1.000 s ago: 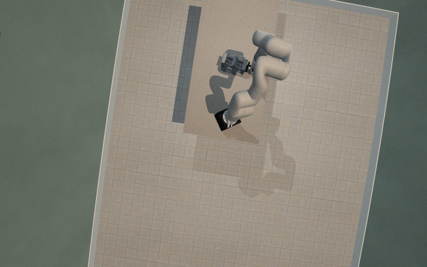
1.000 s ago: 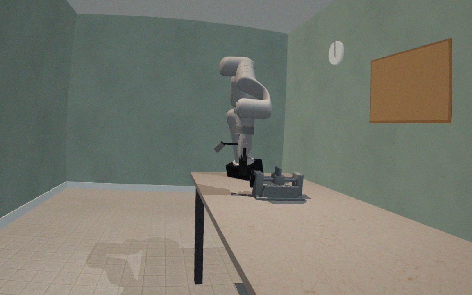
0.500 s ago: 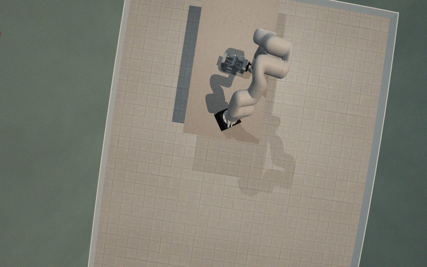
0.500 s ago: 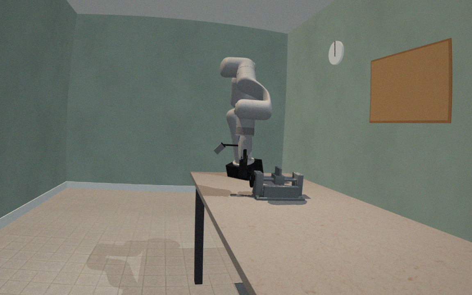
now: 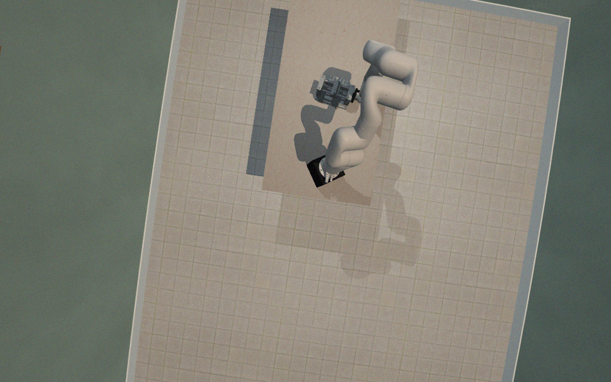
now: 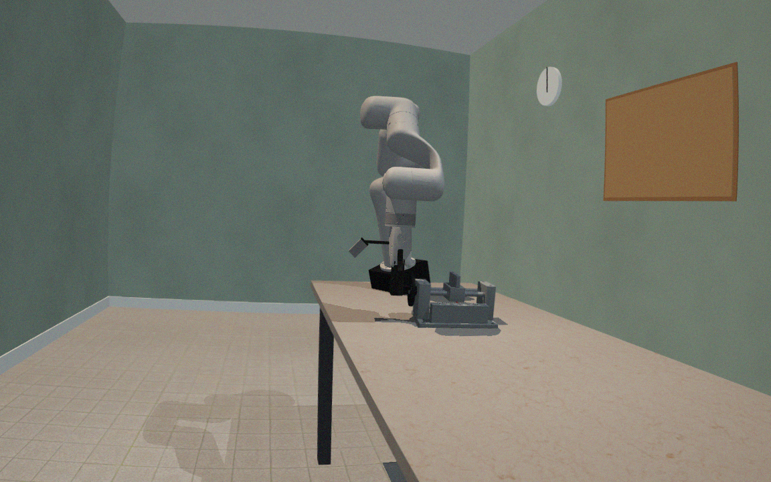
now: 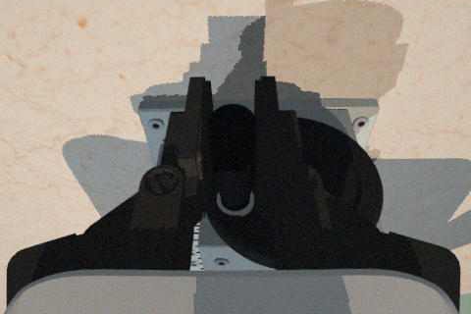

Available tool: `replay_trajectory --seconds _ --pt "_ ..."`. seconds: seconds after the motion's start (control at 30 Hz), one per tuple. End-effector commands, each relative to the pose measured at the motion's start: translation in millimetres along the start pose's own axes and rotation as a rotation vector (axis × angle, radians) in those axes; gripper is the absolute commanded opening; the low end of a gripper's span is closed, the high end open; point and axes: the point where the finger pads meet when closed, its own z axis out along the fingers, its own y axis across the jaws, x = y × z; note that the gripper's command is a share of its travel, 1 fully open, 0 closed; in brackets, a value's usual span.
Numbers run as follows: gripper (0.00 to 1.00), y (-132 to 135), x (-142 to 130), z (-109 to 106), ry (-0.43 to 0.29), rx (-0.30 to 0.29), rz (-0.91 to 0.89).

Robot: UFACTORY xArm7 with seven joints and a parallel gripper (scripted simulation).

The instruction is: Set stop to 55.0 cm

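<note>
Beige table top (image 5: 326, 28) (image 6: 556, 383) (image 7: 49, 59) comes nearest to the exterior view, and on it stands the grey fixture (image 6: 461, 314), bearing the stop (image 6: 454, 292) on its rods, between the two end posts. At one end is the black handwheel (image 5: 354, 95) (image 6: 411, 294) (image 7: 365, 177). Its crank knob (image 7: 232, 137) sits between the fingers of the gripper (image 6: 399, 292) (image 7: 234, 105), which are nearly closed and, I judge, hold it. Behind are the black base (image 6: 379, 278) and the green wall (image 6: 226, 167). I cannot read the position of the stop, so turning too far or too little is possible. If the wrist leaves the circle of the wheel, the knob may slip out or jam; if the fingers open unevenly, their push may spoil the setting.
</note>
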Motion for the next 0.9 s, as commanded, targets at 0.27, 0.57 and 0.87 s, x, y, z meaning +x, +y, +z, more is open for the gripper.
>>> replay_trajectory --seconds 0.27,0.57,0.87 --pt "0.06 -2.5 -0.3 13.5 -0.001 -0.001 0.000" --pt "0.06 -1.0 -0.3 20.6 -0.001 -0.001 0.000" --pt "0.06 1.6 -0.3 25.9 -0.001 -0.001 0.000"
